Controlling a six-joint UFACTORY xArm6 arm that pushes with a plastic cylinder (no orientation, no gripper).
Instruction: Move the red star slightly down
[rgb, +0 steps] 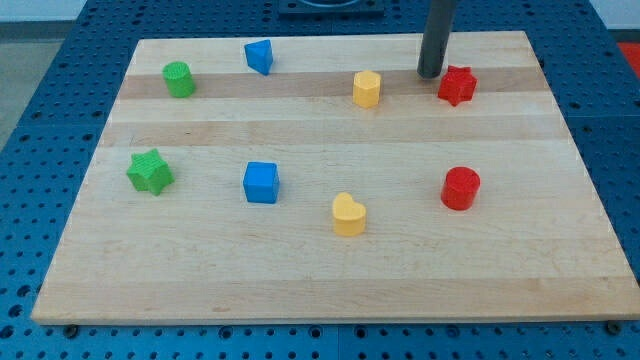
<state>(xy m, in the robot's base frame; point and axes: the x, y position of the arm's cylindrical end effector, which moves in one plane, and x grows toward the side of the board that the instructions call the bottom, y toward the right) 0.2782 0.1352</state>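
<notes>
So the red star sits in the upper right of the frame, near the top edge of the wooden board. My tip is down on the board just left of the star and a touch higher, right beside it, can't tell if it's actually touching or there's a tiny gap. No gripper on this rig btw, just a plain dark rod, so nothing clenched or grasping anything. Rest of the blocks: yellow hexagon left of the tip in the same row, blue triangle-ish block further left and closest to the top edge, green cylinder at upper left. Lower row, left to right: green star, blue cube, yellow heart a bit lower than the others, and a red cylinder on the right, pretty much straight below the red star w/ a good stretch of bare wood between them. All blocks are well apart from each other. Board lies on a blue perforated table.
</notes>
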